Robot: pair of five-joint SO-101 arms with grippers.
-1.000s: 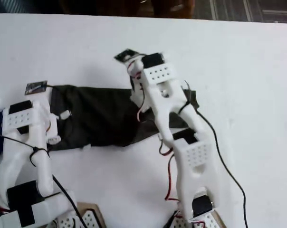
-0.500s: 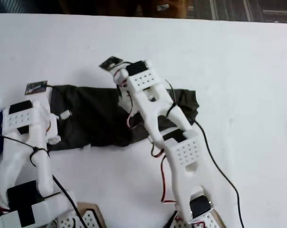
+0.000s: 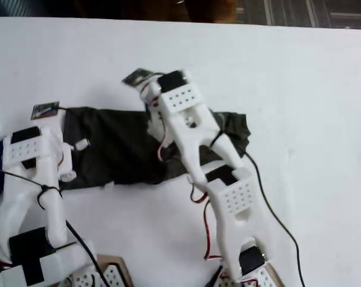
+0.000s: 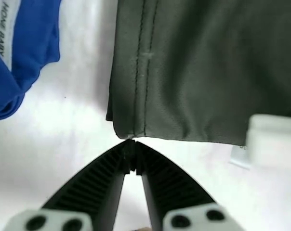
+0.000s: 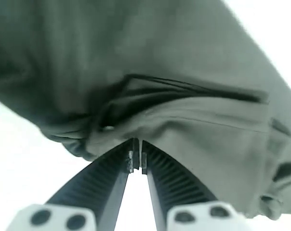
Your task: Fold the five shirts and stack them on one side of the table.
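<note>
Folding the dark grey shirt, by every sign. Lies as a long flattened band across the middle of the white table, reaching toward the left side and partly hidden under the right arm.

Gripped at two places, as far as can be judged. At the left end, left gripper with jaws pressed together on the very corner of the stitched hem. Toward the middle of the band, right gripper with jaws likewise together, tips nipping a bunched fold of cloth.

To do the step well:
- Treat the left corner as an anchor: hold low, close to the table, and steady.
- Carry the right-hand fold low and level toward the anchored end, aiming to lay edge on edge.
- Avoid a high lift. Soft cloth of this kind probably sags and drags the layer beneath out of line.
- Watch the bunching at the right tips. May mean more than one layer caught, and so a crooked crease.
- Mind the thin hold on the hem corner, which looks apt to slip under a sideways pull.
- Let go only once the flap lies flat, then smooth.

For holding things, relies on the table top alone. Bears the dark shirt and, at the left edge beside the left arm, a crumpled blue garment, likely another of the five, with bare table between the two.
</note>
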